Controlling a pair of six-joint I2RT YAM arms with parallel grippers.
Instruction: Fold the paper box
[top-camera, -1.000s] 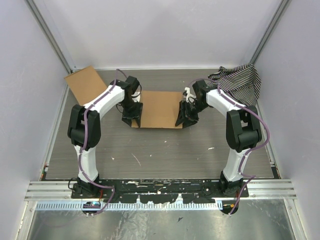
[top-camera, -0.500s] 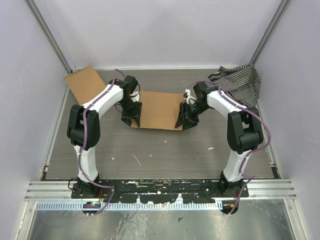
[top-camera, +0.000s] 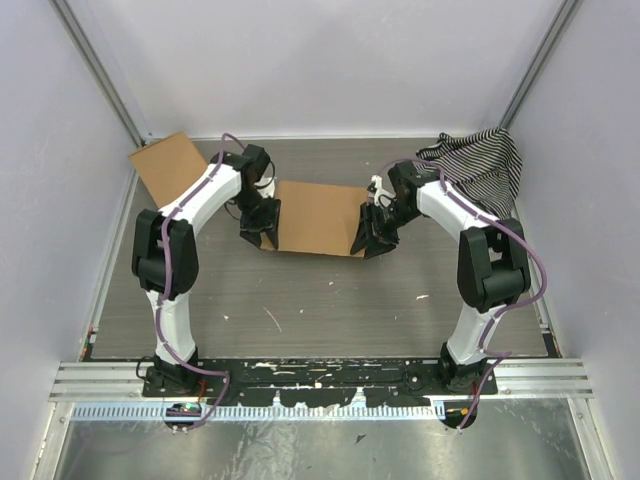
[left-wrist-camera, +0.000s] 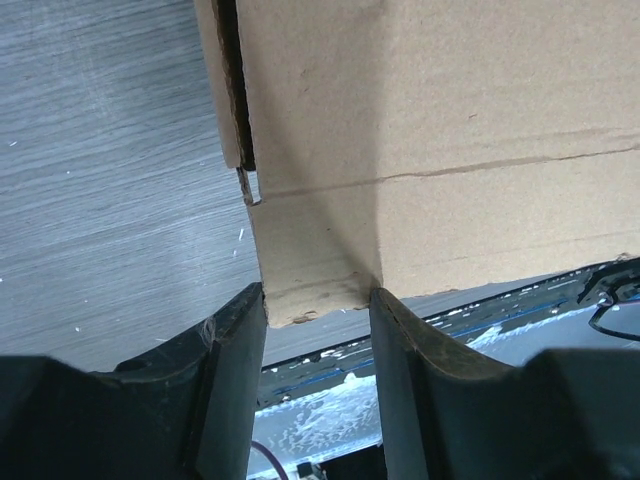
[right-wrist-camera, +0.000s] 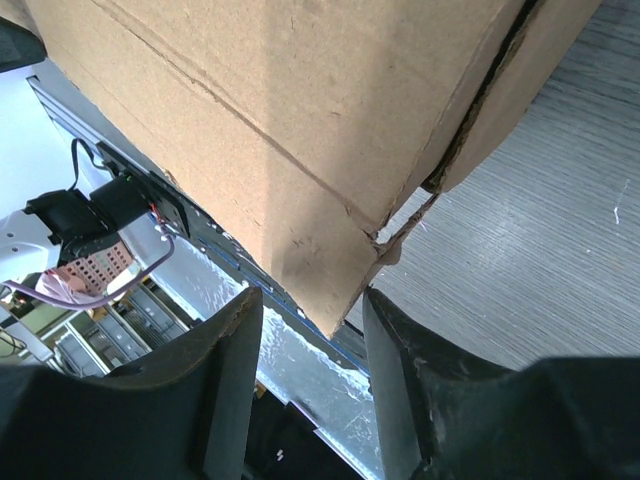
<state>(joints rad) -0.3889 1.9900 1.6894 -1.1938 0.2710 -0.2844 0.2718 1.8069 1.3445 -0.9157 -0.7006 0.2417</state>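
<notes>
- The paper box (top-camera: 318, 215) lies mid-bench (top-camera: 300, 300) between the arms. Looks like we're on the side-wall step.
- Left tool (top-camera: 262, 228) is roughly half open, clamped across the box's left corner.
- Right tool (top-camera: 371, 239) straddles the right corner, jaws partly apart; can't tell if it's pinching.
- Next, we reckon: fold both ends up evenly along the creases.

Rear overhead camera looks down; close wrist cameras face opposite ends of the plain brown cardboard box (top-camera: 318, 218), common to all.
</notes>
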